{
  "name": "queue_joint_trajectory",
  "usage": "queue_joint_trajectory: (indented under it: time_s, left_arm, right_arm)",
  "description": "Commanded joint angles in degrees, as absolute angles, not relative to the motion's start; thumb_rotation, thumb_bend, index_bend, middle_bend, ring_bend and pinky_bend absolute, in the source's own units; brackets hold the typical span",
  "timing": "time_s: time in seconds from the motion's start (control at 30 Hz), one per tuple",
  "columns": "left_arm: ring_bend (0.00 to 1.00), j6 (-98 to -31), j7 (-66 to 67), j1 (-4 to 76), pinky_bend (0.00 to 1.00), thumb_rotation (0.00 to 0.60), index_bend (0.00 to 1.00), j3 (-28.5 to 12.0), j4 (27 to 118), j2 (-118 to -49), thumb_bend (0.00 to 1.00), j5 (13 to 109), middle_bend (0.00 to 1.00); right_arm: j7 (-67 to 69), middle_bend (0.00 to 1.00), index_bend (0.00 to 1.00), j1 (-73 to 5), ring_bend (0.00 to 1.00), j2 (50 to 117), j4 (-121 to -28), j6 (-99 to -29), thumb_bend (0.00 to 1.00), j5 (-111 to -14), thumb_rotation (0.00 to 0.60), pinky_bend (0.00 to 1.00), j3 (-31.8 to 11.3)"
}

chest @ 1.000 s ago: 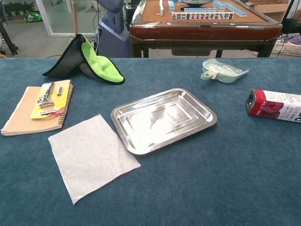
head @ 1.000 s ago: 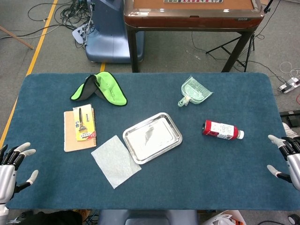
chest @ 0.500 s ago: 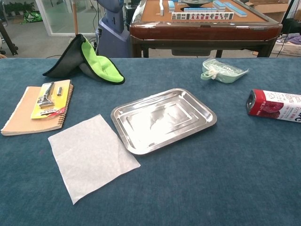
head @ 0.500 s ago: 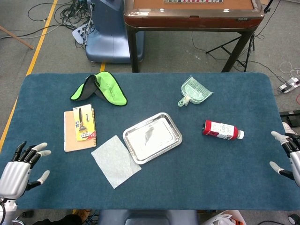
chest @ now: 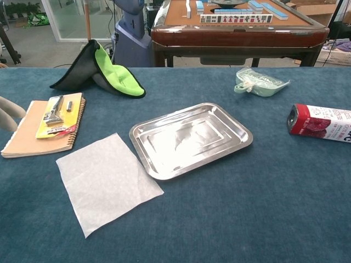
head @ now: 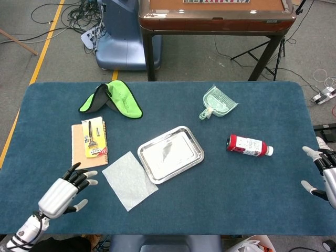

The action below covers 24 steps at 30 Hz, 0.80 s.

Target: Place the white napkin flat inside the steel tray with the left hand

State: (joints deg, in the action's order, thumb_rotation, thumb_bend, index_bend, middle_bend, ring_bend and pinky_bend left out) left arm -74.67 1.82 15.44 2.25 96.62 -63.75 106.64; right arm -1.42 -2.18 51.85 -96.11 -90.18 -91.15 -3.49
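The white napkin point(head: 129, 180) point(chest: 106, 181) lies flat on the blue table, just left of the steel tray point(head: 170, 154) point(chest: 190, 138), its corner near the tray's rim. The tray holds nothing. My left hand point(head: 60, 191) hovers over the table's front left, fingers spread and holding nothing, a short way left of the napkin; only its fingertips point(chest: 9, 112) show at the chest view's left edge. My right hand point(head: 324, 172) sits at the table's right edge, fingers apart, holding nothing.
A notebook point(head: 87, 145) with a packaged tool on it lies left of the napkin. A green and black cloth point(head: 112, 100) lies at the back left, a pale green dustpan point(head: 218, 102) at the back right, and a red bottle point(head: 248, 145) right of the tray.
My left hand has moved right and forward from the table's left edge toward the napkin. The right hand has barely shifted. Napkin and tray have not moved.
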Motion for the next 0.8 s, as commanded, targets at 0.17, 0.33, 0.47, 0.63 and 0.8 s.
queue_joint_trajectory:
  time_s: [0.17, 0.33, 0.47, 0.63, 0.8]
  left_arm:
    - [0.15, -69.29, 1.80, 20.72, 0.00, 0.600, 0.29, 4.08, 93.17, -68.09, 0.24, 111.04, 0.21]
    - [0.14, -66.91, 1.42, 23.18, 0.00, 0.600, 0.27, 4.22, 90.59, -71.99, 0.24, 110.88, 0.21]
    - [0.13, -66.05, 2.00, 24.68, 0.00, 0.600, 0.26, 4.43, 87.77, -74.75, 0.24, 111.25, 0.21]
    - [0.13, -65.74, 1.96, 26.20, 0.00, 0.600, 0.26, 4.84, 84.57, -78.22, 0.24, 111.50, 0.20]
    - [0.13, -65.18, 3.13, 27.35, 0.00, 0.600, 0.25, 5.30, 81.68, -81.47, 0.24, 111.57, 0.20]
  right_arm:
    - [-1.51, 0.31, 0.21, -2.08, 0.20, 51.94, -96.09, -90.12, 0.08, -90.90, 0.600, 0.25, -3.44]
    - [-1.48, 0.31, 0.21, -2.08, 0.20, 52.06, -95.96, -89.78, 0.08, -90.56, 0.600, 0.25, -3.38]
    - [-1.45, 0.31, 0.21, -2.04, 0.20, 52.09, -95.83, -89.62, 0.08, -90.25, 0.600, 0.25, -3.39]
    - [-1.32, 0.31, 0.21, -2.00, 0.20, 52.28, -95.52, -89.36, 0.08, -89.71, 0.600, 0.25, -3.42]
    - [-1.09, 0.31, 0.21, -2.19, 0.20, 52.54, -95.15, -88.81, 0.08, -89.36, 0.600, 0.25, -3.44]
